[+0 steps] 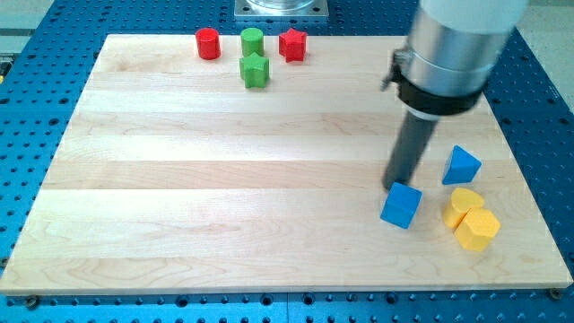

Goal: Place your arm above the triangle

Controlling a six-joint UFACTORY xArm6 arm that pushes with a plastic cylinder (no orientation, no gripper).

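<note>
A blue triangle block (pixel 461 165) lies at the view's right side of the wooden board (pixel 224 179). My tip (pixel 392 187) rests on the board, to the left of the triangle and a little lower in the view. It is touching or nearly touching the top left edge of a blue cube (pixel 401 205). The rod rises from there into the large silver arm body (pixel 453 49) at the view's top right.
Two yellow blocks (pixel 471 220) sit together below the triangle, right of the blue cube. At the view's top stand a red cylinder (pixel 208 43), a green cylinder (pixel 252 40), a green star-like block (pixel 255 70) and a red star-like block (pixel 292 45).
</note>
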